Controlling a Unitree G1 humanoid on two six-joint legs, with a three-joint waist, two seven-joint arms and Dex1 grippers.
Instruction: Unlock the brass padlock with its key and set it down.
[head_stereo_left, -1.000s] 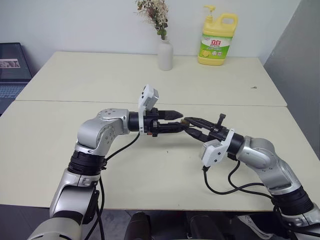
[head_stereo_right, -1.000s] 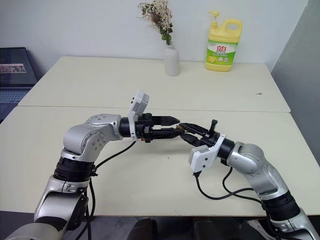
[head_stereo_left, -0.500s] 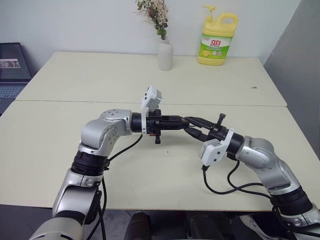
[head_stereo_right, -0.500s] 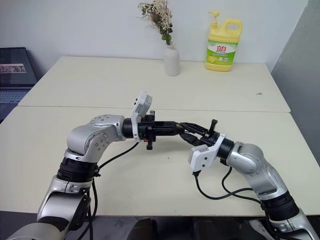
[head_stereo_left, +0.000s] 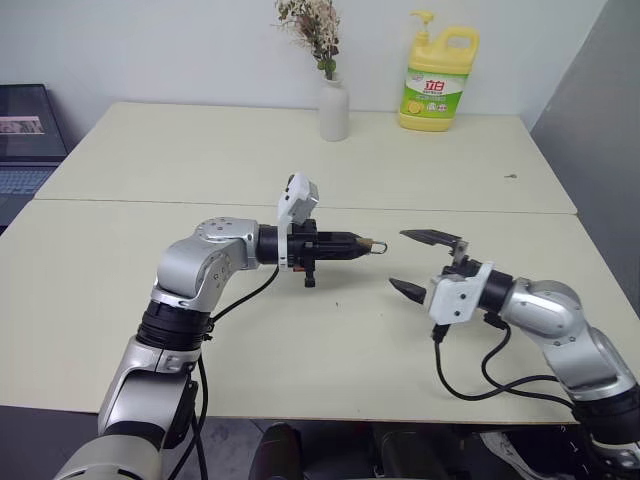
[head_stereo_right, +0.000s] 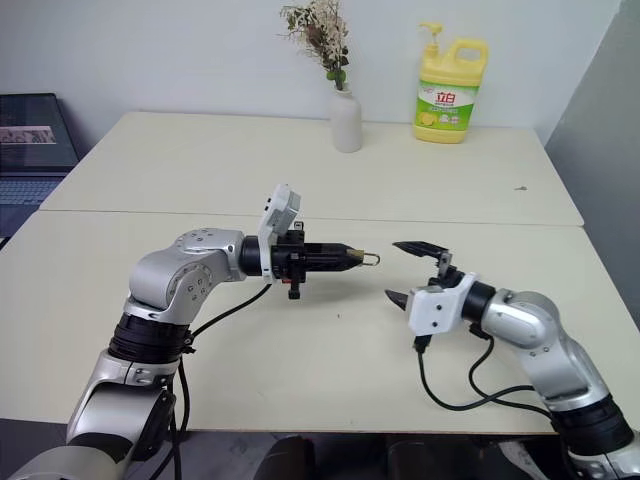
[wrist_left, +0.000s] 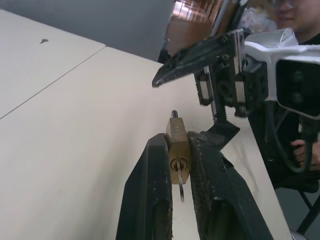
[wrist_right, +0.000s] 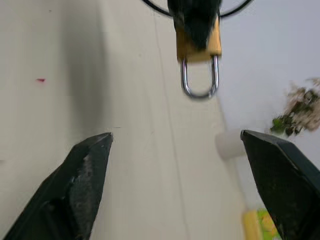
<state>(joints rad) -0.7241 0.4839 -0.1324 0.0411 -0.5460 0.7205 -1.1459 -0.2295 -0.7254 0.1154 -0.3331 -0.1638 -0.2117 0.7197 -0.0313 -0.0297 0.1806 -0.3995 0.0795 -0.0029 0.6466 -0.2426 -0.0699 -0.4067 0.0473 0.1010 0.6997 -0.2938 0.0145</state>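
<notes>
On the left, the left hand is clamped nearly shut on the small squarish golden-brass padlock, holding it in the air above the pale cream table, well clear of the surface. The lock's thin silvery U-shaped shackle sticks out past the fingertips toward the other arm. In the left wrist view the thin silvery key sits in the keyhole on the lock's base, its shank hanging out between the two black fingers.

To the right, the right hand is spread wide with nothing in it, a short way apart from the lock and facing it.

As I judge it, the key is inserted, but the shackle looks seated in the body, so the lock appears not yet opened. Turning the key, freeing the shackle and setting the lock on the table seem to remain.

At the far edge of the table, beside a white vase of dried flowers, stands a yellow pump bottle of detergent with a green and white label bearing two large Chinese characters, which appear to read "立白"; the smaller print is illegible.
</notes>
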